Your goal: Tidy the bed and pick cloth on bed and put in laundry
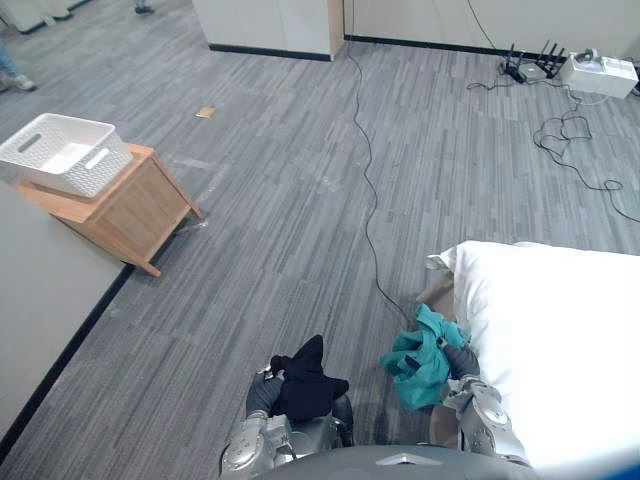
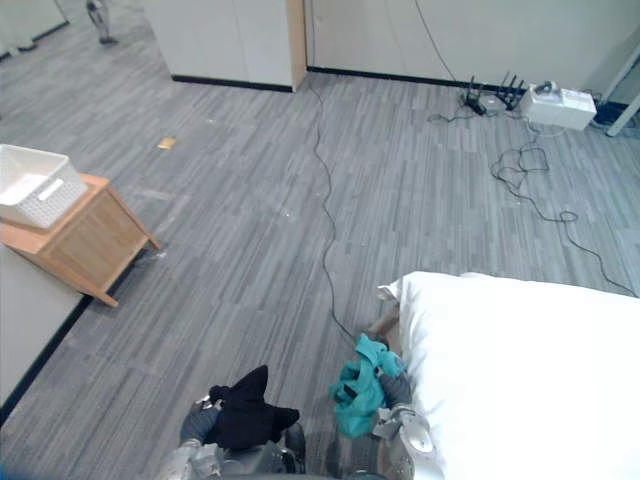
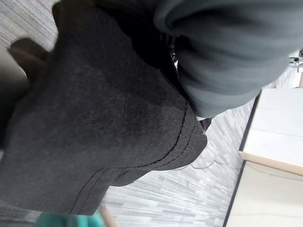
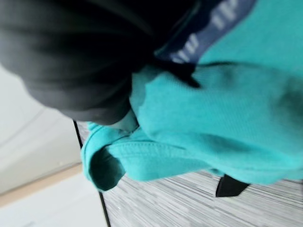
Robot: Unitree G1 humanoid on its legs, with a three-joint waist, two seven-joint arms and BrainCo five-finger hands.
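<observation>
Left eye view: black cloth (image 1: 305,380) bunched at bottom centre of the frame, draped over the left hand (image 1: 263,393) and held clear of the floor (image 1: 300,200). Cloth covers the hand; its fingers are closed on it. Left wrist view has the same dark fabric, seams showing, lying right against the ribbed cover.

Teal cloth (image 1: 420,360) hangs crumpled just right of the black one, at the right hand (image 1: 461,360), beside the near corner of the bed (image 1: 560,340). Hand visible at the fabric's edge, its fingers closed on it too.

Bed in white sheet takes the lower right of the frame.

White laundry basket (image 1: 65,152) sits on a small wooden desk (image 1: 130,205) at the left edge, upper half, well apart from both cloths. Grey plank floor lies between.
</observation>
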